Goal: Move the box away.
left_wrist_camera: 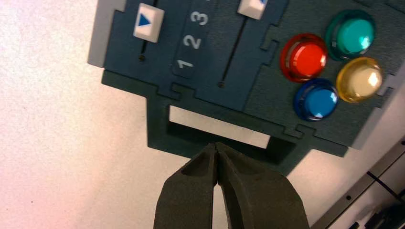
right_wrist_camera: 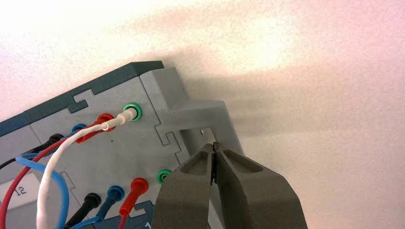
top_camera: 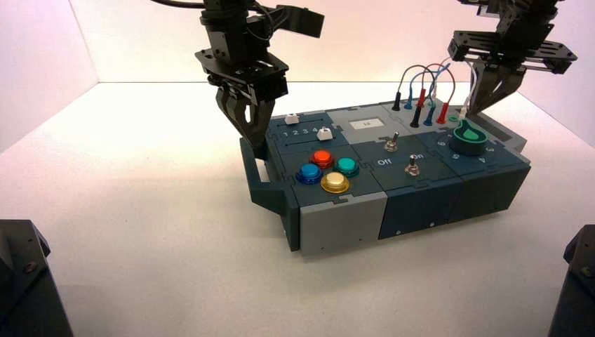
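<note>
The box (top_camera: 414, 203) lies turned on the white table, with four round buttons (top_camera: 328, 169), two toggle switches (top_camera: 393, 144), a green knob (top_camera: 469, 138) and looped wires (top_camera: 424, 84). My left gripper (top_camera: 254, 144) is shut and empty. In the left wrist view its tips (left_wrist_camera: 216, 145) sit over the outer bar of the dark-teal end handle (left_wrist_camera: 160, 138), beside the sliders (left_wrist_camera: 149, 22) and buttons (left_wrist_camera: 303, 56). My right gripper (top_camera: 471, 109) is shut and empty at the box's far right end. In the right wrist view its tips (right_wrist_camera: 214, 144) sit at the opening of the grey end handle (right_wrist_camera: 200, 112), next to the plugged wires (right_wrist_camera: 102, 125).
White walls (top_camera: 42, 49) close off the table at the back and sides. Dark arm bases stand at the front left corner (top_camera: 28, 281) and the front right corner (top_camera: 575, 281). In the left wrist view a metal frame (left_wrist_camera: 372, 181) shows past the table's edge.
</note>
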`<state>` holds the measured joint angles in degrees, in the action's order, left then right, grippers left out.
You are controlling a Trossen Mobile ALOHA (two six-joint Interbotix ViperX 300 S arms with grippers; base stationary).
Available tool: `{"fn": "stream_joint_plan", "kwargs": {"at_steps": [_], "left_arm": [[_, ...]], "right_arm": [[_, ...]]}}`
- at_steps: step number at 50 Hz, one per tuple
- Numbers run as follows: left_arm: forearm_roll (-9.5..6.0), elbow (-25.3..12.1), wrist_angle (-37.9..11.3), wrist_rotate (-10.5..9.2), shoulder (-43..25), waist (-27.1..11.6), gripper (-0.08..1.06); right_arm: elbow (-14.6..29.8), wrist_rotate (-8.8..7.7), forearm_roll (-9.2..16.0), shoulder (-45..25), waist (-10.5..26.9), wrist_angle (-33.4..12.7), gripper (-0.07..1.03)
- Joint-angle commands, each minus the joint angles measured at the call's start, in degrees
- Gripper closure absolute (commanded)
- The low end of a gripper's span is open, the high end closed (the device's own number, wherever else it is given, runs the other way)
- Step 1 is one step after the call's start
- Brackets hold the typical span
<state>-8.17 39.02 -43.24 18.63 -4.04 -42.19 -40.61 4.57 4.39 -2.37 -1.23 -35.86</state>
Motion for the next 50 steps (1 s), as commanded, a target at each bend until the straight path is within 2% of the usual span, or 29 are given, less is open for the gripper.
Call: {"fn": "stream_joint_plan", "kwargs": {"at_steps": [1, 23, 50], "left_arm": [[0.09, -1.6, 0.5, 0.70, -0.2, 0.9, 1.01], [0.09, -3.8, 0.7, 1.32, -4.1, 2.1, 1.01], [0.26, -4.2, 0.7, 1.41, -6.0, 3.1, 1.01]], "right_arm": [[1.7, -0.09, 0.2, 0.4, -0.3, 0.5, 0.99], [3.0, -0.09, 0.7, -2.9, 0.2, 0.7, 0.99], [5.8, -0.09, 1.1, -7.6, 1.0, 3.0, 0.99]]}}
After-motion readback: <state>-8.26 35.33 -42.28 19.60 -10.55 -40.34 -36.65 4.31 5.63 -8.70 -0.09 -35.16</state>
